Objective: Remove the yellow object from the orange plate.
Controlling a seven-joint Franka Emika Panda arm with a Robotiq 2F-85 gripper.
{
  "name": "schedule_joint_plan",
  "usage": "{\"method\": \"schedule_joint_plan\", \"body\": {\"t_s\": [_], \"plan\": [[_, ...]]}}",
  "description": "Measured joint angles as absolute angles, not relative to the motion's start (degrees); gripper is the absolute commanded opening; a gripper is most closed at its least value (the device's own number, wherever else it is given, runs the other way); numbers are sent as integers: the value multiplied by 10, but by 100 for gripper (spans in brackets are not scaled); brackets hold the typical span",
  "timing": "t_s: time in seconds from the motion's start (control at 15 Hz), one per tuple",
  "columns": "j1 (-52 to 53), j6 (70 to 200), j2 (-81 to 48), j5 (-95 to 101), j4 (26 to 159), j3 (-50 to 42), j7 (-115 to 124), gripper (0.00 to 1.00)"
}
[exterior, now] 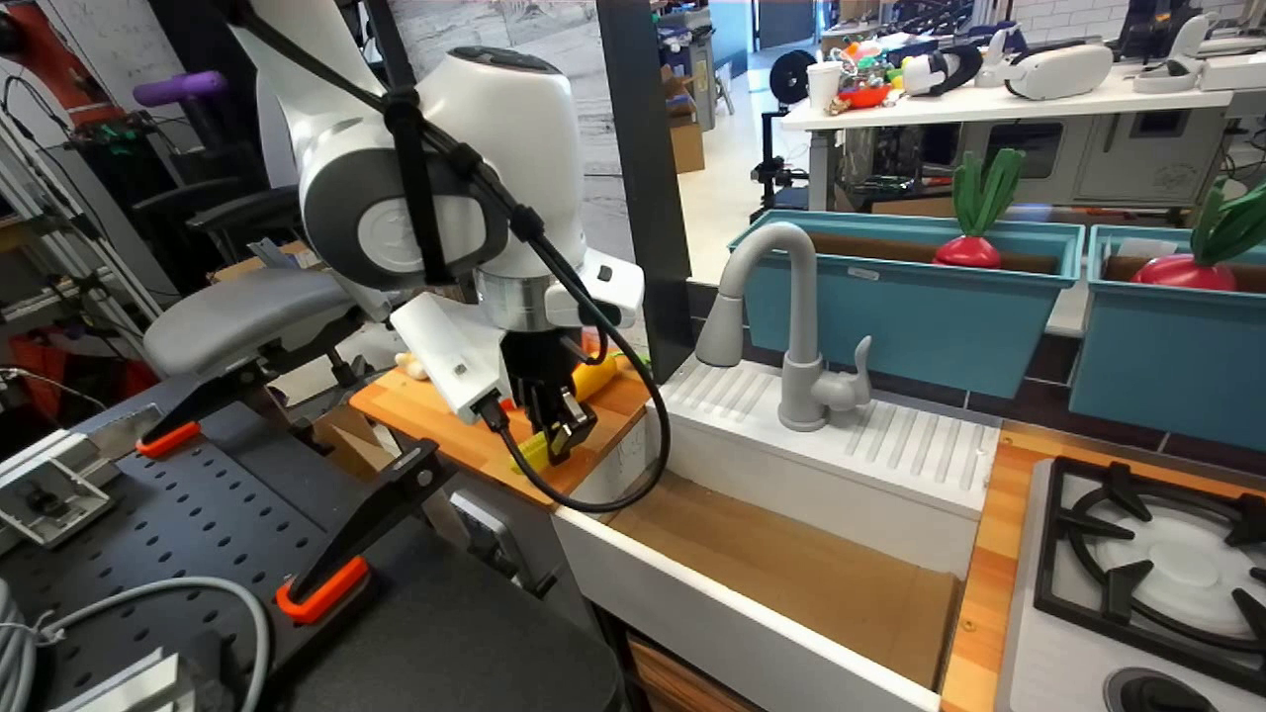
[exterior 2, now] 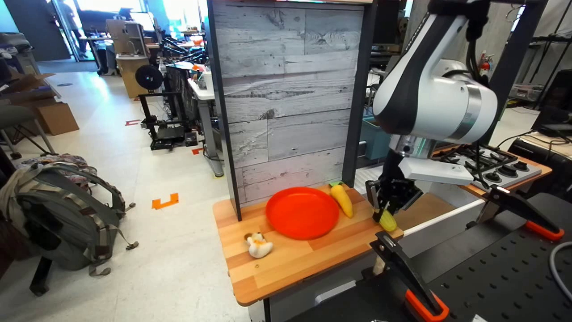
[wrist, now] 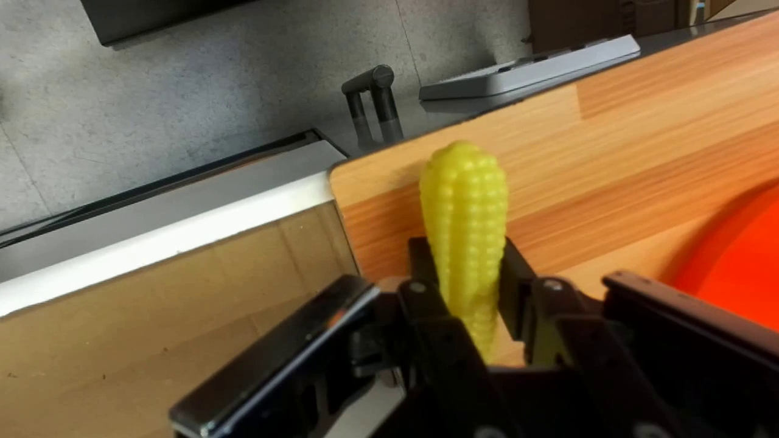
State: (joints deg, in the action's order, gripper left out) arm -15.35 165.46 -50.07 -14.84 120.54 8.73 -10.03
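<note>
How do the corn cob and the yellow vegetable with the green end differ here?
The corn cob has rows of bumpy kernels; the green-ended vegetable looks smooth. The corn cob is lemon yellow; the green-ended vegetable is a deeper, warmer yellow. The corn cob sits in the gripper; the green-ended vegetable lies free on the wooden counter beside the orange plate. Both are longish and off the plate.

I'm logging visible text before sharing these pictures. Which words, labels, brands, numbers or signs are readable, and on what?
None can be read.
Sticker on a teal planter: too small.
Round mark on the grey cabinet: too blurred.
Robot arm: any lettering too small to make out.
Yellow corn, orange plate: no lettering visible.
</note>
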Motion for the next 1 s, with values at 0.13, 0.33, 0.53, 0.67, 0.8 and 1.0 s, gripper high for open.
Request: {"method": "schedule_joint_plan", "body": {"t_s": [0.13,0.33,0.53,0.67,0.8,1.0], "plan": [[-152,1655,-508,-148,1196,88,-99,67],[-151,1655,-514,-148,1185,89,-99,90],[-151,1655,-515,-148,1179,90,-98,100],[-151,1655,-515,-148,1178,90,-98,100],[-151,1655,-515,-148,1177,91,-98,100],[-154,1656,-512,-148,1180,98,-101,100]]}}
